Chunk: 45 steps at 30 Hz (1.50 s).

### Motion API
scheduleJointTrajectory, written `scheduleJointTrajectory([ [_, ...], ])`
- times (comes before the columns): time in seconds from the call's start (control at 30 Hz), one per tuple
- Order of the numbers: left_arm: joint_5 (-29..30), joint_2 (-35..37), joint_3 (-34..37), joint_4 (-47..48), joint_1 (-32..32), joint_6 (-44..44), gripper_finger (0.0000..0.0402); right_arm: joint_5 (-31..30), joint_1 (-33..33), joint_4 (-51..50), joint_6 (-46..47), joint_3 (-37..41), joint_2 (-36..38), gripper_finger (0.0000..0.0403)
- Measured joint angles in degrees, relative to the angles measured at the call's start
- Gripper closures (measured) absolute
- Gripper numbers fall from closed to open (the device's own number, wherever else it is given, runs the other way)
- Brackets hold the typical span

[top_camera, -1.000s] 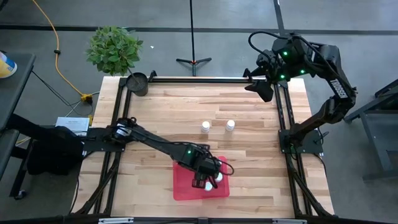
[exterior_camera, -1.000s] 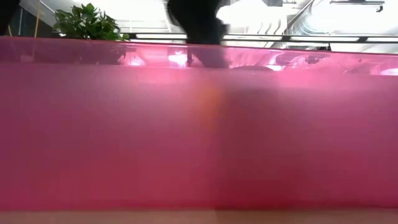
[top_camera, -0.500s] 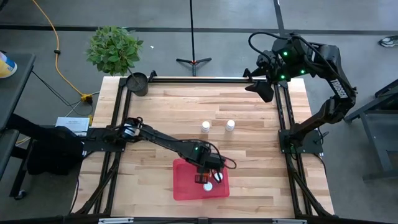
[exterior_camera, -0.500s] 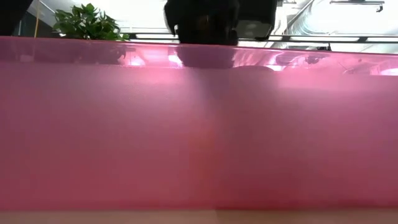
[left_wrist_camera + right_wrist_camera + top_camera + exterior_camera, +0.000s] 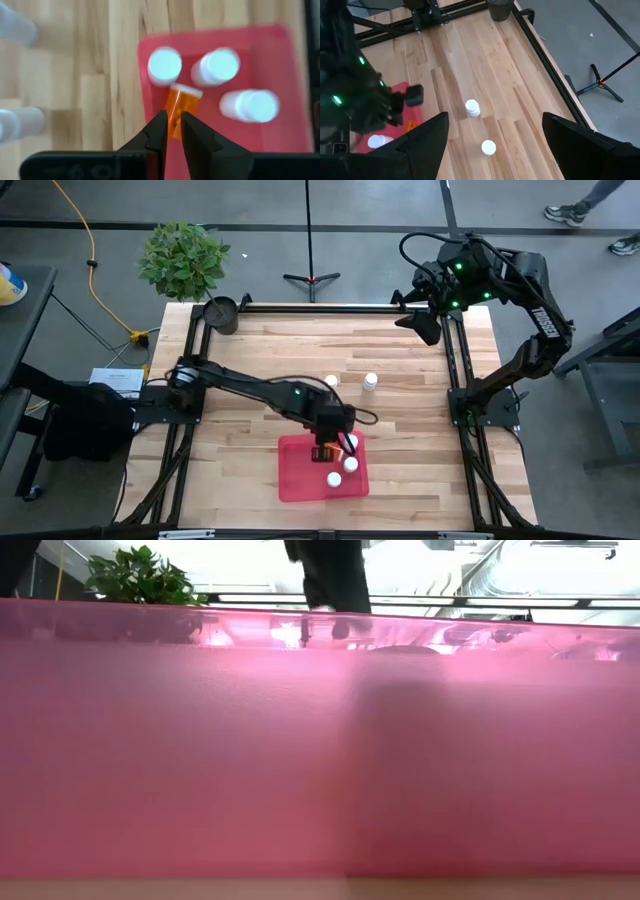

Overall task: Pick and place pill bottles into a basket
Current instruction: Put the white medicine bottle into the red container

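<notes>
Your left gripper (image 5: 171,125): jaws nearly together, nothing between them, hanging above far end of red basket (image 5: 296,481). Orange bottle (image 5: 178,110) lies on its side in basket just past fingertips. Three white bottles (image 5: 216,65) stand upright beside it in basket. Two white bottles (image 5: 370,381) stand on table (image 5: 260,350), well apart from basket. Your right gripper (image 5: 492,125): jaws apart, holding nothing, parked high over far right corner.

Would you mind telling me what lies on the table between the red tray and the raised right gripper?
In the high view, two white pill bottles stand on bare wood between the red tray and the right gripper; one is partly hidden by the left arm.
</notes>
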<state>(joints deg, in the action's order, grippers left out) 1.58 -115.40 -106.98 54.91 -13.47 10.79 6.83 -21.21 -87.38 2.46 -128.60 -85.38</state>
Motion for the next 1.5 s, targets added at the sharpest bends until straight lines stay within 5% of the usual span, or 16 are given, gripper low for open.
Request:
scheduleJointTrajectory([
  [0.43,16.2,16.4,0.0,4.9,0.0,-0.1,0.0312,0.0,-0.1,-0.2,-1.4,0.0,0.0,0.0091],
  [0.67,23.4,18.6,0.0,8.4,0.6,-2.0,0.0312,-0.8,-0.1,-0.2,-1.3,0.0,0.0,0.0091],
  [1.03,20.0,18.5,5.7,10.7,9.9,-7.0,0.0293,-2.4,-0.2,-0.9,0.3,0.0,0.0,0.0091],
  [1.5,16.8,18.5,16.7,-2.1,17.4,-13.5,0.0134,-5.1,-0.2,-2.6,1.8,0.0,0.0,0.0091],
])
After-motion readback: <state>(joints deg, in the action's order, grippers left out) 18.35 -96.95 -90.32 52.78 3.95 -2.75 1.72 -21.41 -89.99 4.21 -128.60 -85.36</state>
